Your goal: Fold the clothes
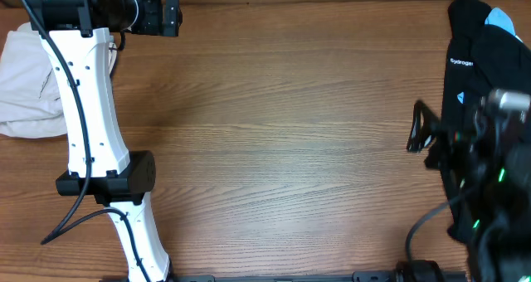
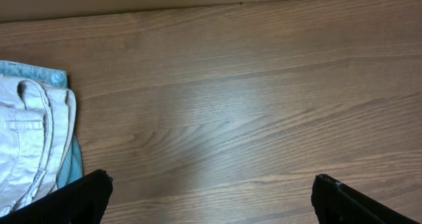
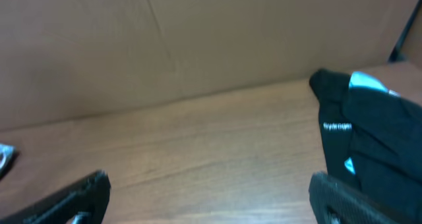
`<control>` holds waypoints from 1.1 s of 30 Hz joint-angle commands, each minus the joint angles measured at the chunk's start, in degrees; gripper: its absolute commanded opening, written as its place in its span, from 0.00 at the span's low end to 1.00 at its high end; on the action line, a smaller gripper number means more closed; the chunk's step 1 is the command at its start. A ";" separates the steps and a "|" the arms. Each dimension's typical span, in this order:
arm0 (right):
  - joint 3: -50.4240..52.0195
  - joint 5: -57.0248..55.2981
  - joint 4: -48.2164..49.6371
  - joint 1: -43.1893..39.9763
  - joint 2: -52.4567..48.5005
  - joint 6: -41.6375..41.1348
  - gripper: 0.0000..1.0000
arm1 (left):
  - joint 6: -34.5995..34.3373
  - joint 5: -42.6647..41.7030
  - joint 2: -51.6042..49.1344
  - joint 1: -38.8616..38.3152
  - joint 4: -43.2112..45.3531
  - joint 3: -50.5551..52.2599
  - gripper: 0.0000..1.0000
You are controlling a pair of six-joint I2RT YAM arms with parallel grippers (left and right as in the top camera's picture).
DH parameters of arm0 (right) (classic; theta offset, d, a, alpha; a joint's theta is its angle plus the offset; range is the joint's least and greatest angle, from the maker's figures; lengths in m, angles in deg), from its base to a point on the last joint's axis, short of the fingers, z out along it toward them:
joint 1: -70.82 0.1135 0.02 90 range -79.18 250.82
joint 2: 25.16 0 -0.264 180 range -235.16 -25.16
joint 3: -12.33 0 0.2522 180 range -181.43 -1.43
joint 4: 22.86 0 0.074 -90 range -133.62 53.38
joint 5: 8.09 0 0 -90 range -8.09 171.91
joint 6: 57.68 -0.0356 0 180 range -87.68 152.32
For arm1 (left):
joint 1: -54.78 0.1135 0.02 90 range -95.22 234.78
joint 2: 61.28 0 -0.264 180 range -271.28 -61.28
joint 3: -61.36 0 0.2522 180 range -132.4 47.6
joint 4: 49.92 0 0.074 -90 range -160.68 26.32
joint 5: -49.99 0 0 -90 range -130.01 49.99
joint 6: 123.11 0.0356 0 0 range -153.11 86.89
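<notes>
Cream shorts (image 1: 25, 83) bunched at far-left edge of wooden table (image 1: 290, 149), partly hidden by left arm (image 1: 87, 108). Left wrist view: shorts lie on top of light-blue denim shorts (image 2: 39, 74). Left gripper (image 1: 172, 15) over table's back-left, jaws spread wide, holding nothing. Right gripper (image 1: 415, 126) over table's right side, jaws apart, empty, just beside black top (image 1: 489, 66) with white lettering.

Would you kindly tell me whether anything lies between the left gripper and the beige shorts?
Nothing visible does. In the left wrist view only bare table separates the open left gripper from the beige shorts, which lie on top of the light-blue denim shorts, off to the side of the fingers.
</notes>
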 commanded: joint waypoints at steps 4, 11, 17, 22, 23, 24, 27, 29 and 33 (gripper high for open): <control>24.57 -3.45 13.55 0.57 20.35 0.09 1.00 | -1.14 -0.48 -0.31 -0.02 0.07 0.04 1.00; 43.43 -3.26 26.84 2.27 33.05 0.04 1.00 | -1.14 -0.46 -0.31 -0.02 0.07 0.02 1.00; 52.09 -3.28 36.89 3.65 35.56 -1.11 1.00 | -1.14 -0.48 -0.31 -0.02 0.09 0.02 1.00; 55.32 -3.21 36.61 3.98 35.56 -2.10 1.00 | -1.14 -0.46 -0.31 -0.02 0.07 0.02 1.00; 55.32 -3.23 35.47 4.00 35.56 -2.54 1.00 | -1.14 -0.46 -0.31 -0.02 0.07 0.02 1.00; 55.32 -2.73 33.92 3.98 35.56 -2.67 1.00 | -1.14 -0.48 -0.31 0.00 0.07 0.02 1.00; 55.32 -1.42 33.88 3.98 35.52 -2.36 1.00 | -1.14 -0.46 -0.31 -0.02 0.07 0.02 1.00; 55.32 -0.28 33.90 3.98 35.52 -2.95 1.00 | -1.14 -0.46 -0.31 -0.02 0.07 0.04 1.00; 55.32 -0.26 33.90 3.98 35.52 -2.95 1.00 | -1.14 -0.46 -0.31 -0.02 0.07 0.02 1.00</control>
